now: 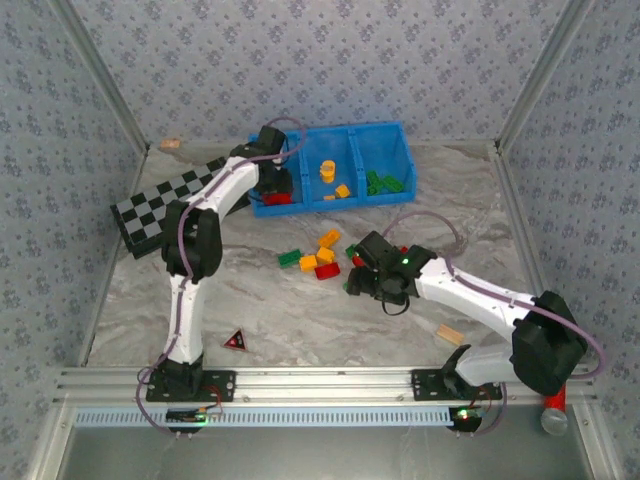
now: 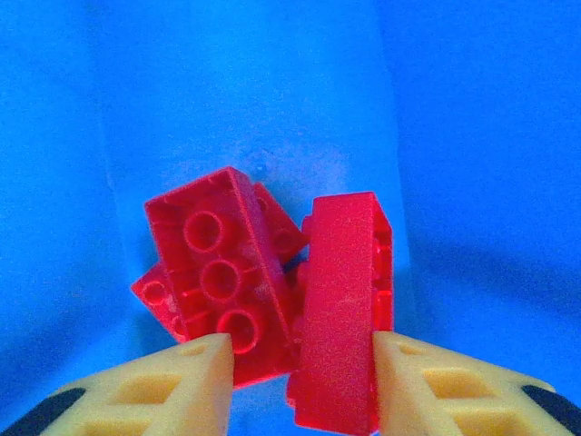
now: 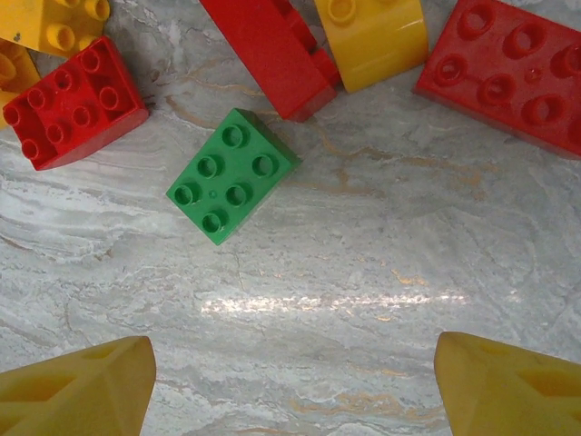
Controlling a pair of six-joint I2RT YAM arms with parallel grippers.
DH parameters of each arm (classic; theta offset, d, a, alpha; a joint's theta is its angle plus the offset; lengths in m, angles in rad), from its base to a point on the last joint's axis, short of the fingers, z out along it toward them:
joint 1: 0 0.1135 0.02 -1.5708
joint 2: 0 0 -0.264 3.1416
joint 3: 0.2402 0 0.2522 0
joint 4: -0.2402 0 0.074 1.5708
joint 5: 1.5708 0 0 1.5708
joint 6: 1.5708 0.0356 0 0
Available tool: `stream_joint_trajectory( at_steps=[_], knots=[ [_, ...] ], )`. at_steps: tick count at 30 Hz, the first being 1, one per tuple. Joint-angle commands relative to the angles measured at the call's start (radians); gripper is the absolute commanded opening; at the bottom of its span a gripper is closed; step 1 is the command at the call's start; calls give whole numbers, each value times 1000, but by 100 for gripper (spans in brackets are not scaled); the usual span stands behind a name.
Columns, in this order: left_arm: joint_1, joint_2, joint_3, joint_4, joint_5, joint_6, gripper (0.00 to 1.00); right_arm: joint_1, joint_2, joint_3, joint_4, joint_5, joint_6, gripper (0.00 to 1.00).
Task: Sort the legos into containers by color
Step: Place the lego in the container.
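Observation:
The blue tray [image 1: 395, 135] stands at the back of the table with red, yellow [image 1: 327, 171] and green [image 1: 385, 183] legos in its three compartments. My left gripper [image 1: 275, 185] hangs inside the left compartment [image 2: 272, 109]. Its jaws [image 2: 301, 354] stand open around a red brick on edge [image 2: 340, 300], which rests against the right finger. A gap shows at the left finger. More red bricks [image 2: 218, 282] lie beside it. My right gripper [image 1: 358, 275] is open wide over the marble, beside the loose pile [image 1: 318, 255]. A green brick [image 3: 231, 174] lies ahead of its fingers [image 3: 82, 391], with red [image 3: 73, 104] and yellow [image 3: 372, 36] bricks beyond.
A black-and-white checkered board [image 1: 165, 210] leans at the left under my left arm. A dark red triangle piece [image 1: 236, 342] lies near the front left. A tan wooden block [image 1: 450, 335] lies under my right arm.

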Motion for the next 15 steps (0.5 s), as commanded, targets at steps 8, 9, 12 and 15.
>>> stream_joint_trajectory(
  at_steps=[8,9,12,15],
  knots=[
    [15,-69,50,-23,25,19,55,31,58,-2,65,49,145,83],
    [14,-80,50,-23,25,23,55,33,71,0,75,52,160,83],
    [14,-114,53,-24,28,33,58,30,106,1,90,56,205,84],
    [14,-150,54,-26,37,39,59,31,144,12,130,56,230,84]
  ],
)
